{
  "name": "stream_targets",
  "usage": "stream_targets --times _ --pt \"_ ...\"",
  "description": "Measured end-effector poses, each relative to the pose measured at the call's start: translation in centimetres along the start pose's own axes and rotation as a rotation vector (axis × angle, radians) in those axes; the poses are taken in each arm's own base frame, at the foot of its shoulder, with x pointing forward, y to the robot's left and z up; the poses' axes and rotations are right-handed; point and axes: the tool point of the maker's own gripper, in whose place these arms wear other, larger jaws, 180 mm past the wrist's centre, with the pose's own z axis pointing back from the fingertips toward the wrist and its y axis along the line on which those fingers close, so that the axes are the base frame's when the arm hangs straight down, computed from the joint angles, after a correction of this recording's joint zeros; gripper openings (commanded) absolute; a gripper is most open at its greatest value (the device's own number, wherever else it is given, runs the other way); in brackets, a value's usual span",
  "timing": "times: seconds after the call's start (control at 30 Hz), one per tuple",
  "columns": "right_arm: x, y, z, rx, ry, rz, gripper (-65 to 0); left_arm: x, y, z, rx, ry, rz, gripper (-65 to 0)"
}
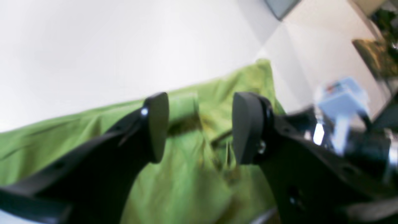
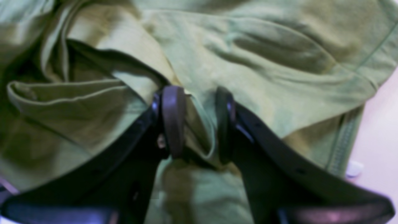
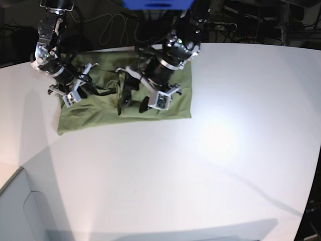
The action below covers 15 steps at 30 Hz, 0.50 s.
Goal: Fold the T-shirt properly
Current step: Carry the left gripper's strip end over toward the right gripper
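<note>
The olive-green T-shirt (image 3: 165, 108) lies rumpled on the white table (image 3: 200, 165) at the back left. It also shows in the left wrist view (image 1: 192, 174) and fills the right wrist view (image 2: 264, 62). My left gripper (image 1: 200, 127) is open well above the shirt, with nothing between its fingers; in the base view it (image 3: 133, 102) points down at the cloth. My right gripper (image 2: 199, 123) is closed on a raised fold of the shirt near a hem. In the base view it (image 3: 80, 93) sits over the shirt's left part.
Dark cables and equipment (image 3: 115, 25) lie beyond the table's far edge. A blue object (image 3: 158, 4) hangs over the back of the table. The table edge (image 3: 15, 175) drops off at the front right. The other arm (image 1: 342, 124) shows blurred at the right of the left wrist view.
</note>
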Motion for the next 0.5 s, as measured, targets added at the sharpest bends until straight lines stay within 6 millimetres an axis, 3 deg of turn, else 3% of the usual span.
stream_targets --times 0.17,0.33,0.4,0.5 --pt "-0.1 0.0 0.0 -0.001 0.003 0.000 -49.7 -3.2 2.1 0.7 0.031 0.091 -0.053 -33.3" --pt "0.0 0.1 0.0 0.000 0.003 0.000 -49.6 -6.9 1.9 0.1 0.005 0.186 0.041 -33.3" --pt "0.0 0.0 0.0 0.000 0.003 0.001 -49.6 -7.1 1.9 -0.5 -0.004 0.194 0.066 -33.3" --pt "0.0 0.1 0.0 0.000 0.003 0.000 -49.6 -5.4 2.2 -1.8 -0.020 0.160 0.074 -33.3"
